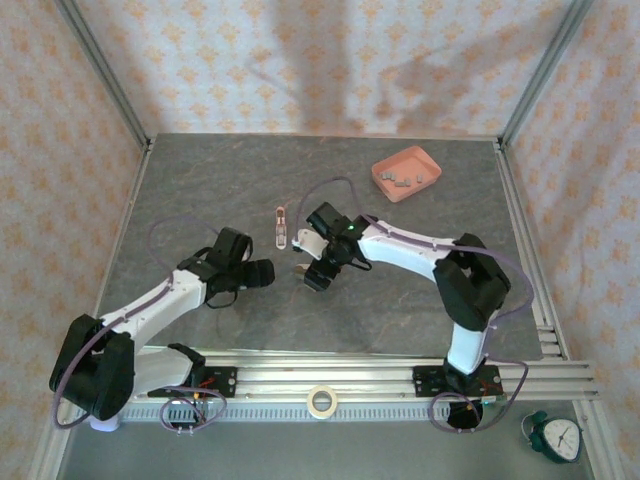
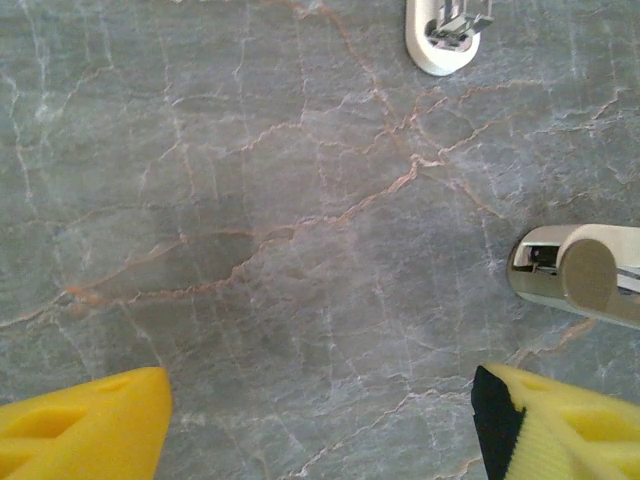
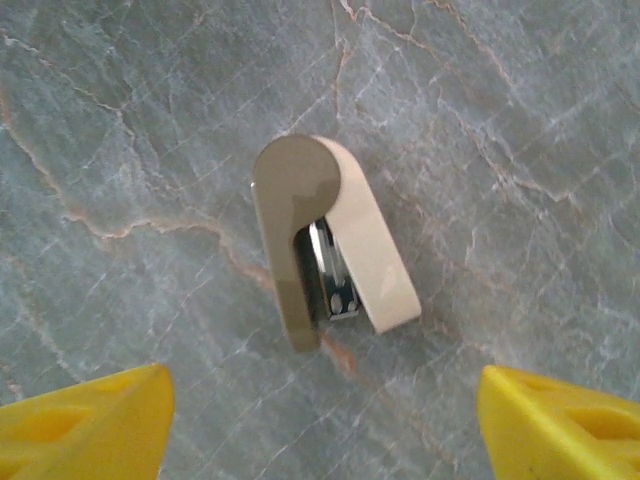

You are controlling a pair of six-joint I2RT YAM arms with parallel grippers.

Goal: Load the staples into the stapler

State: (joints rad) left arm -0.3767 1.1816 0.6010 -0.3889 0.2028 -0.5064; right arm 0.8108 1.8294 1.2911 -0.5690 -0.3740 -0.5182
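Right wrist view: pale pink stapler (image 3: 345, 235) lies hinged ajar, metal channel showing; both arms' fingers (image 3: 85, 420) open.

White arm links (image 1: 400, 245), black joints (image 1: 470, 290), thin lilac cables (image 1: 330, 182), yellow wedge-shaped pincer fingertips (image 3: 80, 425)

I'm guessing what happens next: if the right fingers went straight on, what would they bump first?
Probably the stapler, lying on the table ahead between the open right fingers; depth is unclear.
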